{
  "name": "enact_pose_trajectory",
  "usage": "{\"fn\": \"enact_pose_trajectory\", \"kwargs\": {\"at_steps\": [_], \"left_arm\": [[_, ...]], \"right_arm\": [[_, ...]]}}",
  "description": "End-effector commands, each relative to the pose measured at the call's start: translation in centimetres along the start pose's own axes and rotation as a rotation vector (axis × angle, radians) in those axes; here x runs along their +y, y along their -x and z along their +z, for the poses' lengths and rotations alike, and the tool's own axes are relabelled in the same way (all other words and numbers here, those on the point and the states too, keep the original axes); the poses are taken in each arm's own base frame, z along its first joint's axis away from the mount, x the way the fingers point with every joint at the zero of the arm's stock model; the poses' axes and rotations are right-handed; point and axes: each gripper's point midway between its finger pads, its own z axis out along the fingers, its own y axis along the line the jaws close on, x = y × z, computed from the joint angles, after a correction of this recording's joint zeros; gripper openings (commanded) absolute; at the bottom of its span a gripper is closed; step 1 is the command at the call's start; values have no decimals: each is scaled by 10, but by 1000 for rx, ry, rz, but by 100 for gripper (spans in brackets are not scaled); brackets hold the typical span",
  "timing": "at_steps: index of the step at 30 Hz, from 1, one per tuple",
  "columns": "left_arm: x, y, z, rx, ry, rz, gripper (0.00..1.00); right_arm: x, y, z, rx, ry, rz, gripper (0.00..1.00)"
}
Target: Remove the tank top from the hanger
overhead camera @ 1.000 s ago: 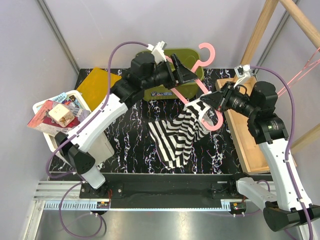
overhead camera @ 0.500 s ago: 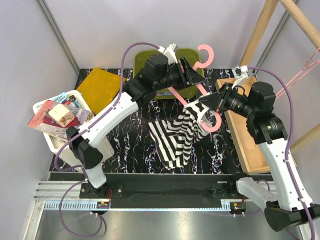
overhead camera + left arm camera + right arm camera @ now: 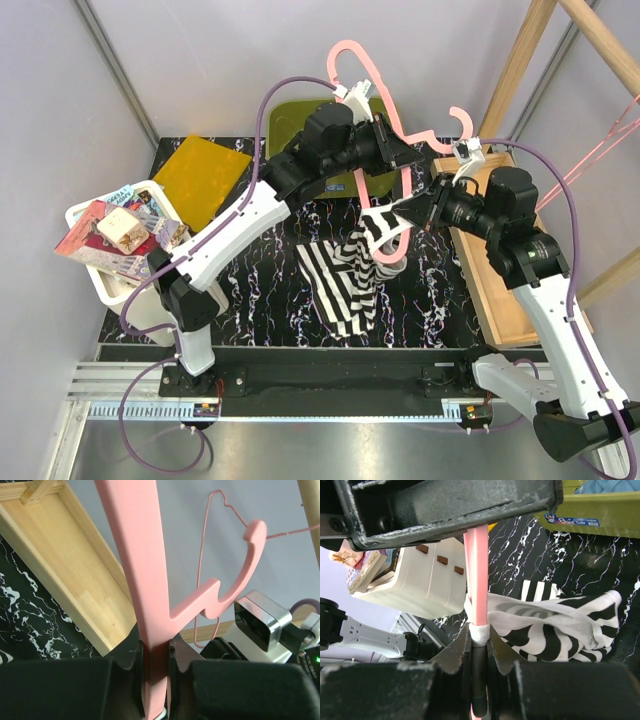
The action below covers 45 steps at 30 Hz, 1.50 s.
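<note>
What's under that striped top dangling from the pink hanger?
Black marbled table shows all around the striped top, whose lower end seems to rest on it. The patch beneath the cloth is hidden.

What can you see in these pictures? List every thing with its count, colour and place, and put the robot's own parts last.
hanger: one, pink, held above the table's far middle
tank top: one, black-and-white striped, draped from the hanger to the table
table: one, black with white marbling
bin: one, olive green, far middle
sheet: one, mustard yellow, far left
basket: one, white, left edge, holding boxes
tray: one, pale wood, right edge
beams: two, pale wood, far right
left fingers: one pair, black, shut on the hanger
right fingers: one pair, black, shut on the tank top's strap
</note>
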Motion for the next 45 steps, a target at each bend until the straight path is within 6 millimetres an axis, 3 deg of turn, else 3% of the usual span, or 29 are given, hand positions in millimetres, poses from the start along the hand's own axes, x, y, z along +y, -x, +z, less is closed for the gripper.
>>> {"fn": "enact_pose_trajectory", "kwargs": {"at_steps": [1,9,12,15,16,20,23,28,31,32,33,36,39,41,45], "left_arm": [[6,33,-6,-109,46,137,0],[-3,42,-12,-129,28,204,0],[-6,47,-16,-147,32,261,0],[-6,52,-21,-167,44,315,0],[-6,55,-24,-177,48,329,0],[-6,67,-31,-210,62,385,0],[-4,80,-38,-230,59,391,0],[-14,97,-53,-263,7,380,0],[-25,102,-61,-248,-99,267,0],[-25,93,-59,-198,-146,237,0],[-36,99,-63,-206,-206,193,0],[-54,87,-68,-134,-339,151,0],[-76,71,-77,-46,-483,149,0],[-81,56,-83,18,-555,152,0],[-102,45,-102,69,-733,158,0]], "right_arm": [[10,9,-6,-38,20,-58,0],[-1,5,2,-17,-12,-42,0],[-4,3,4,-11,-24,-38,11],[-9,0,5,-4,-45,-33,27],[-12,3,5,-13,-63,-31,39],[-23,7,0,-26,-144,-42,69],[-29,11,-8,-46,-204,-51,82],[-22,16,-17,-63,-201,-57,88],[-11,16,-19,-53,-158,-56,88],[-7,16,-20,-48,-142,-54,88],[2,15,-21,-36,-100,-55,87],[26,12,-25,-2,7,-42,84],[48,12,-33,18,98,-36,81],[60,15,-39,13,137,-49,82],[87,18,-53,24,248,-87,82]]}}
